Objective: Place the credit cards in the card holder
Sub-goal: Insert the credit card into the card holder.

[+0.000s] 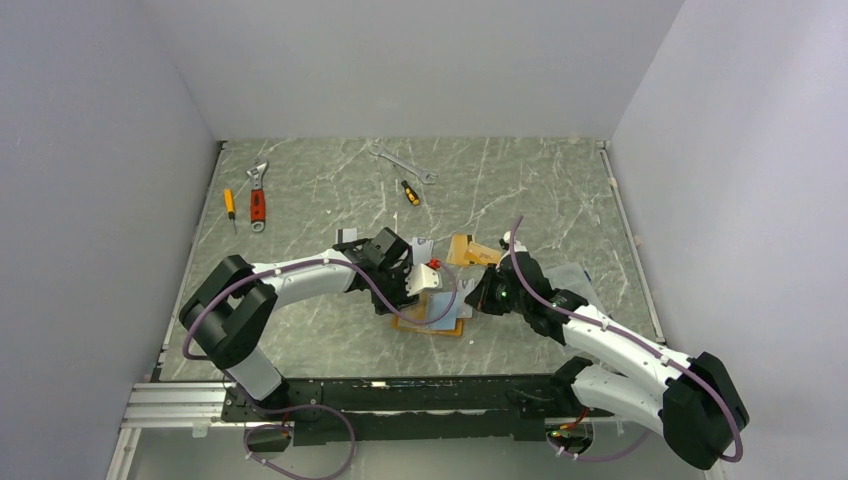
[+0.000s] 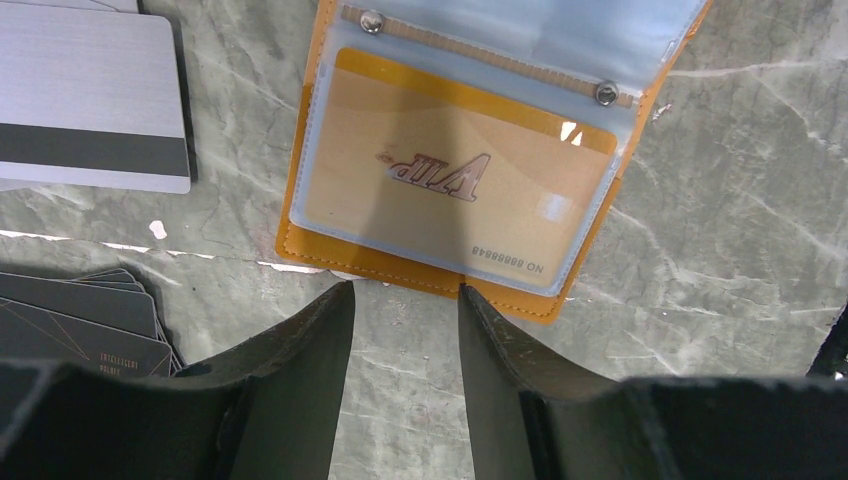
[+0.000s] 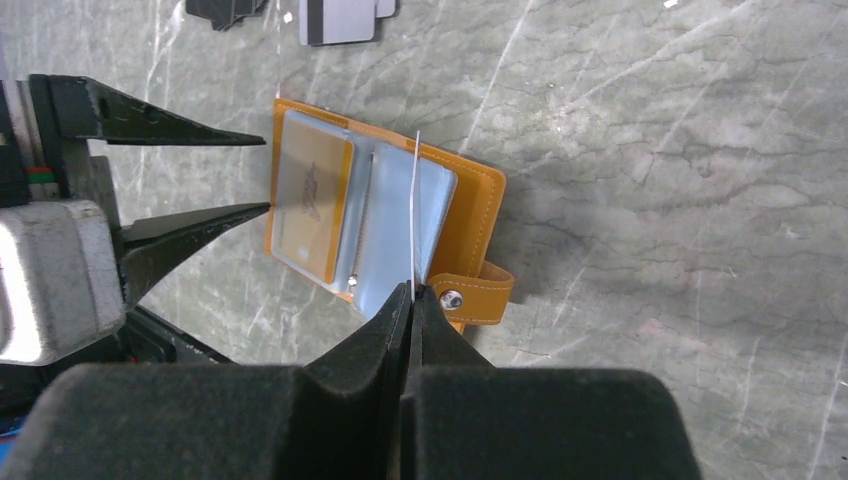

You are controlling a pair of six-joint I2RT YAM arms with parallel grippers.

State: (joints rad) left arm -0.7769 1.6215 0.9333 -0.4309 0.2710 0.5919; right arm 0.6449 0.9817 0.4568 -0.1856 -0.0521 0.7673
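Marbled grey-green table (image 1: 560, 200) is walled in white on three sides. Its far stretch is bare apart from a wrench (image 1: 403, 163), a red-handled spanner (image 1: 258, 200) and two small screwdrivers (image 1: 410, 192).

At mid-table, between the two arms, the orange card holder (image 3: 480, 195) lies open and flat, its snap tab (image 3: 480, 295) sticking out at one side. A clear pocket shows a gold card (image 2: 450, 190) printed "VIP" and "NO 88888848".

Near the holder but apart from it lie a silver card (image 2: 90, 90) with a black stripe and a fanned stack of dark cards (image 2: 70, 310), their print too small to read.

The left gripper (image 2: 405, 295) is parted and empty, its tips just beside the holder's edge. The right gripper (image 3: 411, 295) is pinched on a thin pale sheet (image 3: 414, 210) standing edge-on over the holder; whether it is a card or a pocket leaf cannot be told.
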